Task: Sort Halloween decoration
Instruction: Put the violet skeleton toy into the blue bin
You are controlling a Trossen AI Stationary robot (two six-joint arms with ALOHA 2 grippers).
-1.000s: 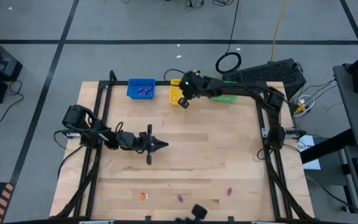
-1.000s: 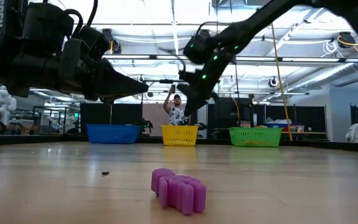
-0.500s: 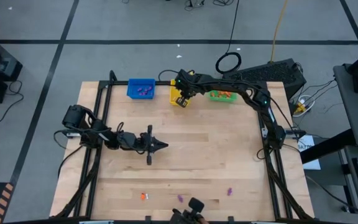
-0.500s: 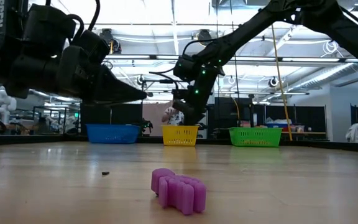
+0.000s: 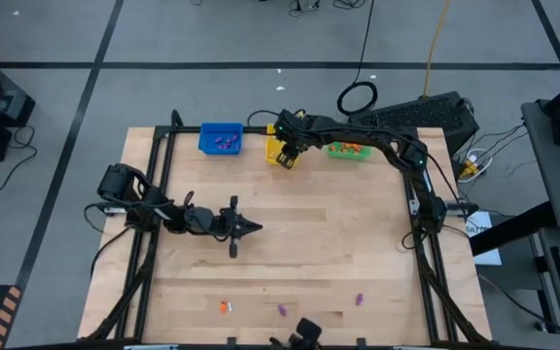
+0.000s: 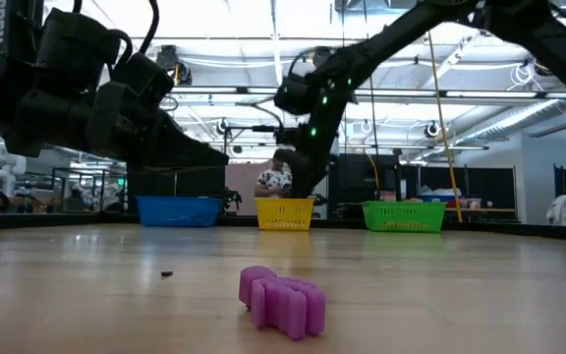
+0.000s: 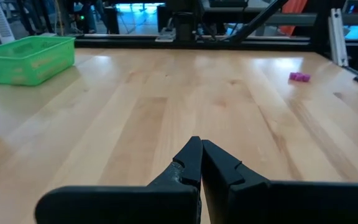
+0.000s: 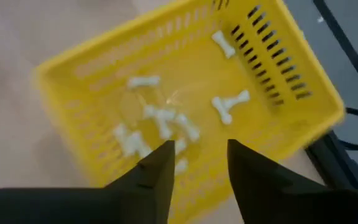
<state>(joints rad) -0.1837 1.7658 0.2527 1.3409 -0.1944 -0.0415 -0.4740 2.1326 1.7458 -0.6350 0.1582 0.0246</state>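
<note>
My right gripper (image 8: 197, 163) hangs open over the yellow basket (image 8: 98, 68) at the table's far edge, pointing steeply down, with nothing between its fingers. Several white bone-shaped trinkets (image 8: 160, 121) lie on the basket's floor. In the high view the same gripper (image 5: 285, 153) is over that basket (image 5: 274, 154). My left gripper (image 5: 257, 227) is shut and empty, held level above the middle left of the table. Near the front edge lie an orange trinket (image 5: 225, 306) and two purple ones (image 5: 282, 309) (image 5: 360, 298). One purple trinket (image 6: 283, 300) lies on its side.
A blue basket (image 5: 221, 138) holding purple pieces stands left of the yellow one, and a green basket (image 5: 348, 149) holding orange pieces stands right of it. A black frame edges the table. A person (image 6: 281, 179) stands in the room behind the yellow basket.
My right gripper has shifted a little toward the table's left and far edge, sunk slightly and tipped further downward over the yellow basket. Its arm has shifted to show more of the green basket. The trinkets on the table lie as before.
</note>
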